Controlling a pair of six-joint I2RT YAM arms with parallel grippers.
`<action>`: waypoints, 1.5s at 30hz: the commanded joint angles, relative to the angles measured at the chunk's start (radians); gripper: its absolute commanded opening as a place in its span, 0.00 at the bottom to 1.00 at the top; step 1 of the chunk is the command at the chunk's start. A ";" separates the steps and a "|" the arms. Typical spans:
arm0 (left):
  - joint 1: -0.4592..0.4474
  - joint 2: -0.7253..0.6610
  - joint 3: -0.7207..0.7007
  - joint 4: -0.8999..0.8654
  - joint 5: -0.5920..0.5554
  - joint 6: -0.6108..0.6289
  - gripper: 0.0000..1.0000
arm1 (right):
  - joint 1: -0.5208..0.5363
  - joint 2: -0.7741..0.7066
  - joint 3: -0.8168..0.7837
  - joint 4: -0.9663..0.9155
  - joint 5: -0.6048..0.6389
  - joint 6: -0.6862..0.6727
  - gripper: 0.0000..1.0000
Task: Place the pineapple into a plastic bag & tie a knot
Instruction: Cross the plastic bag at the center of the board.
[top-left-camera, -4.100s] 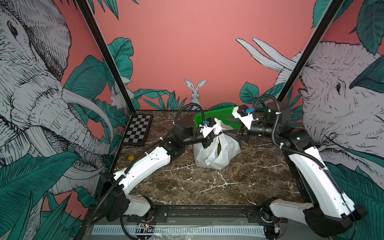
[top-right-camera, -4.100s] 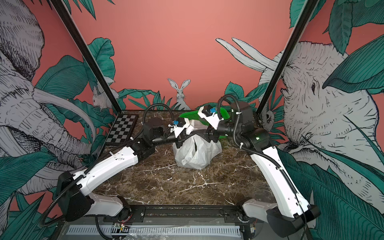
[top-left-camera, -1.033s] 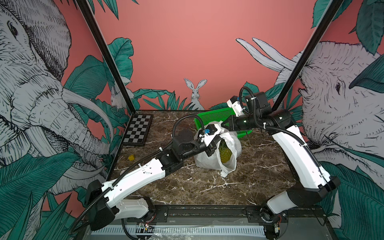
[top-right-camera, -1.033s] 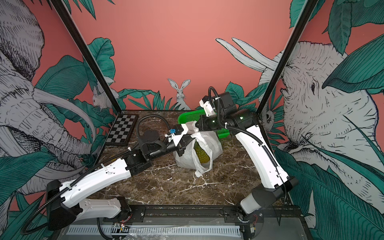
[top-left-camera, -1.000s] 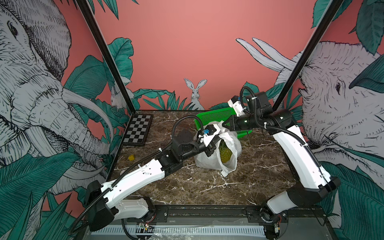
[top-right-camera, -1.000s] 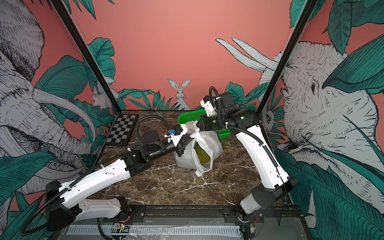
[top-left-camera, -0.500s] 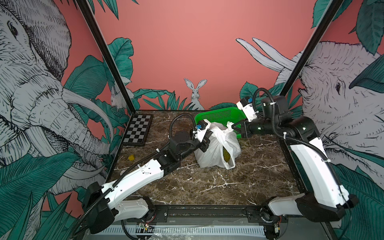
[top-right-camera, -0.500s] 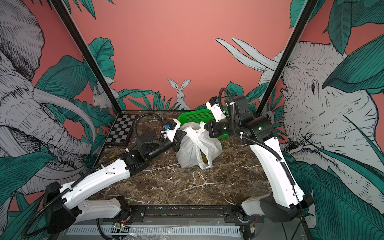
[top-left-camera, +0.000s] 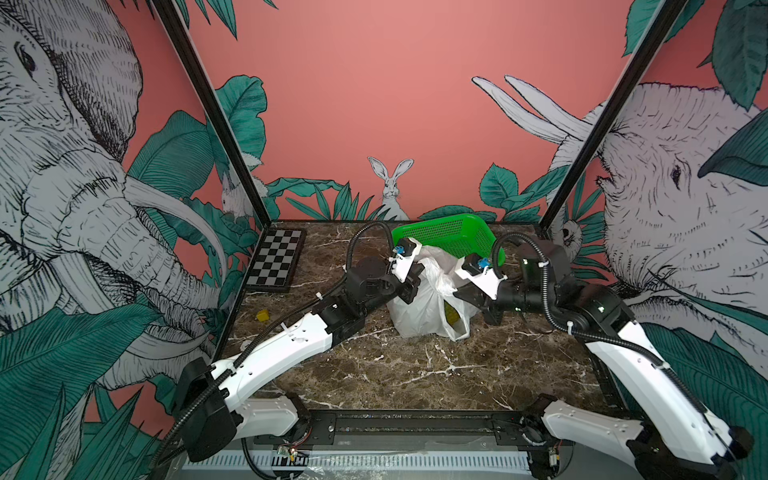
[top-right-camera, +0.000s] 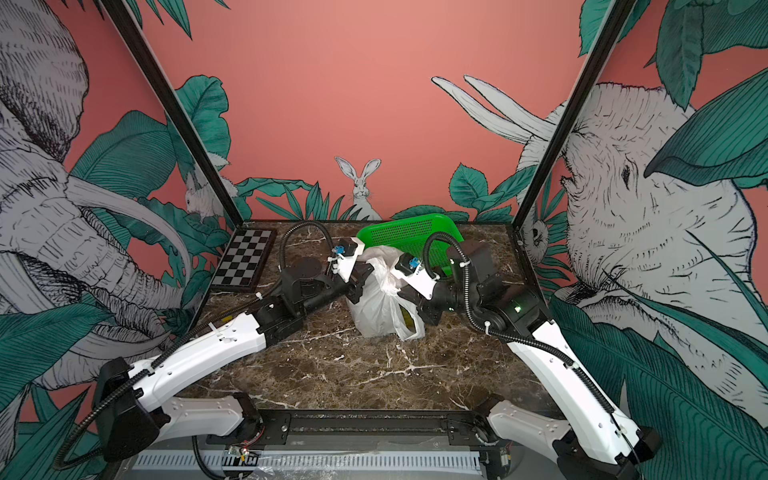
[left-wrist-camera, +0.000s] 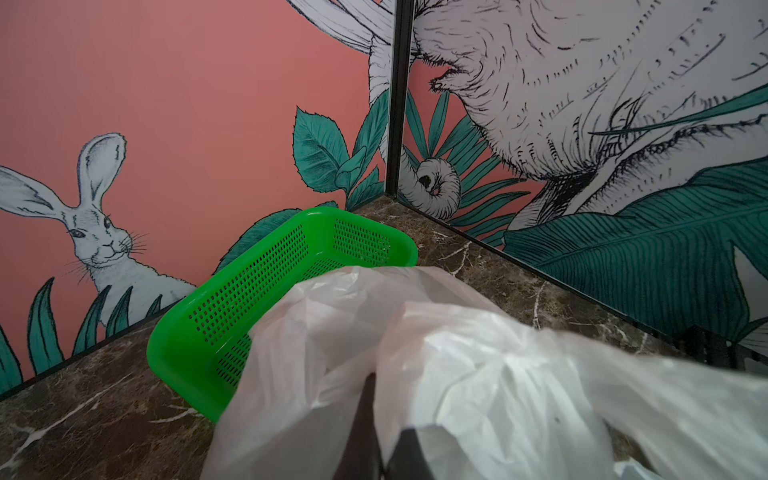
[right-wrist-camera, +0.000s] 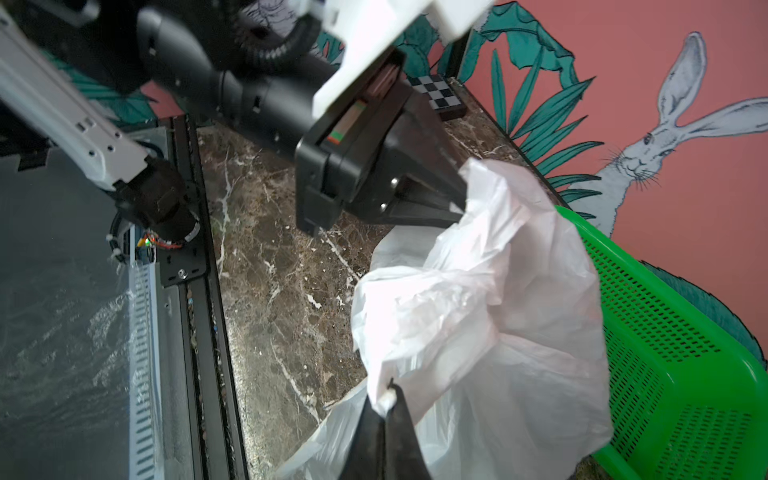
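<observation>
Right arm has swung down toward the front: left gripper (right-wrist-camera: 459, 201) and right gripper (right-wrist-camera: 388, 395) each pinch the plastic bag (top-left-camera: 422, 299), pineapple (top-left-camera: 451, 312) inside, beside the green basket (top-left-camera: 451, 235) — thin film may slip free or tear.

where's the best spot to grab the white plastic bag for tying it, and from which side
Grip the thin white crinkly plastic bag by its loose top flaps, one from each side, where the left gripper and right gripper pinch it. There the plastic bunches thin; the body below bulges around its contents, and a green perforated plastic basket crowds the rear.
</observation>
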 joint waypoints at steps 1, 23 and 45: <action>0.010 -0.015 0.036 -0.029 -0.008 -0.028 0.00 | 0.021 -0.021 -0.075 0.114 -0.082 -0.261 0.00; 0.076 -0.189 0.026 -0.297 0.292 0.122 0.61 | 0.045 0.002 -0.329 0.374 0.090 -0.524 0.00; 0.202 0.258 0.566 -0.669 0.841 0.430 0.86 | -0.025 -0.032 -0.367 0.422 -0.061 -0.504 0.00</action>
